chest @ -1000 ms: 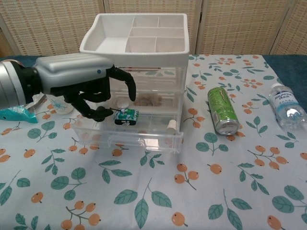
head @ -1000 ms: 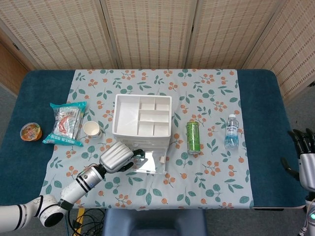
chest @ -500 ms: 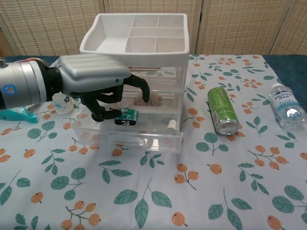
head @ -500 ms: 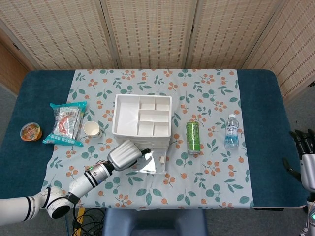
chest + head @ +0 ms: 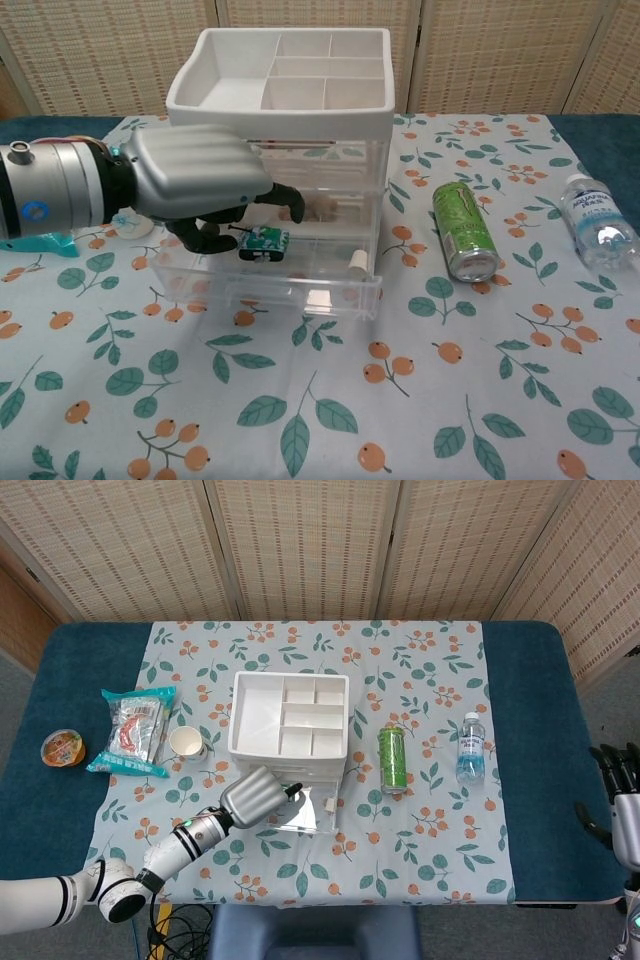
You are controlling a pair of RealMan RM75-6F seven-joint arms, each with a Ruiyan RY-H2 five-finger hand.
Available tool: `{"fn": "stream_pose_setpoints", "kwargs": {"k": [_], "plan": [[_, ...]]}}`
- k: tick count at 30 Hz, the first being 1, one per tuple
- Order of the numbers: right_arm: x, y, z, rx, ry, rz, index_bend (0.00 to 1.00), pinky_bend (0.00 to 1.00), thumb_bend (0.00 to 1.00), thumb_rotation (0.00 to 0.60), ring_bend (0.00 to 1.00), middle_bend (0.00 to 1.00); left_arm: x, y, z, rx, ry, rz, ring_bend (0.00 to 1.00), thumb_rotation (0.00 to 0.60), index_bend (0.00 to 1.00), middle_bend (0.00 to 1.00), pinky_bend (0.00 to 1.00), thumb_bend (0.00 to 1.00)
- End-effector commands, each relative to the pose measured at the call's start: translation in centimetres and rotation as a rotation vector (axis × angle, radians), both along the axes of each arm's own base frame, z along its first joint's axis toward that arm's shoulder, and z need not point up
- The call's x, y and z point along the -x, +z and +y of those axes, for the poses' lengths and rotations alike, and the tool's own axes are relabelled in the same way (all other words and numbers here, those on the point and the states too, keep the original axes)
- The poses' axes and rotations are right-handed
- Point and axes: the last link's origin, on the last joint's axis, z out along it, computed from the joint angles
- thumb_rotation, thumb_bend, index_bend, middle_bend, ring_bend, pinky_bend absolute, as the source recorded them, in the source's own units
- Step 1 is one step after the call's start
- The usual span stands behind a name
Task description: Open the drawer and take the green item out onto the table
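A white drawer unit (image 5: 256,712) (image 5: 214,76) stands mid-table with its clear bottom drawer (image 5: 310,296) (image 5: 306,816) pulled out toward me. A small green item (image 5: 263,241) lies on the drawer floor. My left hand (image 5: 252,796) (image 5: 195,175) reaches into the drawer from the left, fingers curled over the item and the thumb beside its left end; the item still rests on the drawer floor. In the head view the hand hides the item. My right hand (image 5: 620,800) hangs off the table's right edge, fingers apart and holding nothing.
A green can (image 5: 392,758) (image 5: 463,232) lies right of the unit, a water bottle (image 5: 470,748) (image 5: 598,220) beyond it. Left of the unit are a paper cup (image 5: 187,744), a snack bag (image 5: 135,730) and a jelly cup (image 5: 62,748). A small white piece (image 5: 357,262) sits in the drawer's right end.
My left hand has pushed further right into the drawer and lowered, its fingers curling closer over the green item. The item has not moved. The right hand barely moved.
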Motion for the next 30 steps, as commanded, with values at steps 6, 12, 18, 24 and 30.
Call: {"fn": "stream_pose_setpoints", "kwargs": {"k": [6,12,18,24,30], "plan": [[-0.02,-0.03,0.03,-0.001,-0.002,0.001,0.13,0.18,0.31,0.6,0.11,0.16,-0.05,-0.36,-0.14,-0.019,-0.002,0.056,1.0,0.6,0.22,0.96,1.0,0.38],[-0.01,-0.1,0.08,-0.003,-0.004,0.0,0.13,0.18,0.31,0.6,0.11,0.16,-0.22,-0.58,-0.14,-0.027,0.002,0.061,1.0,0.6,0.22,0.96,1.0,0.38],[0.04,-0.04,0.2,-0.001,-0.007,0.001,0.13,0.18,0.31,0.6,0.11,0.16,-0.25,-0.84,0.02,-0.031,0.001,0.077,1.0,0.6,0.22,0.96,1.0,0.38],[0.09,-0.04,0.27,-0.001,-0.007,-0.003,0.13,0.18,0.31,0.6,0.11,0.16,-0.23,-0.99,0.1,-0.053,-0.015,0.096,1.0,0.6,0.27,0.96,1.0,0.38],[0.23,-0.01,0.3,0.0,-0.01,-0.005,0.13,0.18,0.31,0.6,0.11,0.16,-0.2,-1.09,0.07,-0.053,-0.015,0.108,1.0,0.6,0.29,0.96,1.0,0.38]]}}
